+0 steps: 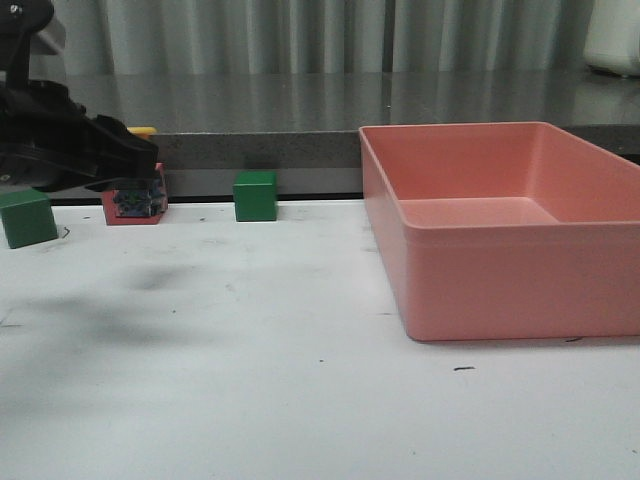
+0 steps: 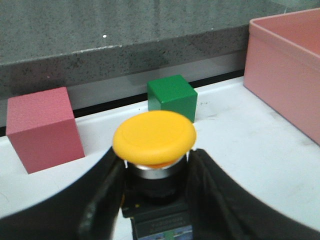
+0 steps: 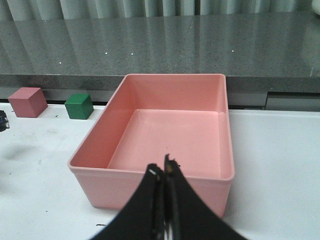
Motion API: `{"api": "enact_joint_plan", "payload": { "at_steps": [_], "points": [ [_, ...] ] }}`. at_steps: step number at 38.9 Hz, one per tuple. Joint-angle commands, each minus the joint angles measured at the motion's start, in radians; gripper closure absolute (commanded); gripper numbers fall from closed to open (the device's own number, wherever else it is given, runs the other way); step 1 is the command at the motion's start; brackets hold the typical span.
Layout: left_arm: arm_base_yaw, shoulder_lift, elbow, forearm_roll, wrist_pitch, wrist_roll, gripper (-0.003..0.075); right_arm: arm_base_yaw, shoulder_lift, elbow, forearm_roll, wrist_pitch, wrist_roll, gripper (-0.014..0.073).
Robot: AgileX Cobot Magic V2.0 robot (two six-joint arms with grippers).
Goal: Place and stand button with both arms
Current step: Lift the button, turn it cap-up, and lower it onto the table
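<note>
The button (image 2: 154, 137) has a yellow mushroom cap, a black neck and a dark base with bluish parts. My left gripper (image 2: 155, 167) is shut on its neck and base, a black finger on each side. In the front view the left gripper (image 1: 125, 160) hangs at the far left. There the button's cap (image 1: 142, 131) shows above the fingers and its base (image 1: 137, 200) below, cap upward, low over the table. My right gripper (image 3: 162, 172) is shut on nothing, held high over the table, well back from the pink tray. It is out of the front view.
A pink tray (image 1: 500, 250) fills the right side of the table. A pink-red cube (image 1: 112, 212) stands right behind the button at the table's back edge. Green cubes sit at the far left (image 1: 27, 217) and back centre (image 1: 255, 195). A grey ledge runs behind.
</note>
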Motion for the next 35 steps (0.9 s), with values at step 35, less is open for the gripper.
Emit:
{"api": "enact_joint_plan", "payload": {
  "at_steps": [35],
  "points": [
    [0.0, 0.191, -0.02, 0.01, -0.256, 0.001, 0.0503, -0.004, 0.011, -0.023, -0.017, -0.088, -0.01, 0.0663]
  ]
}}
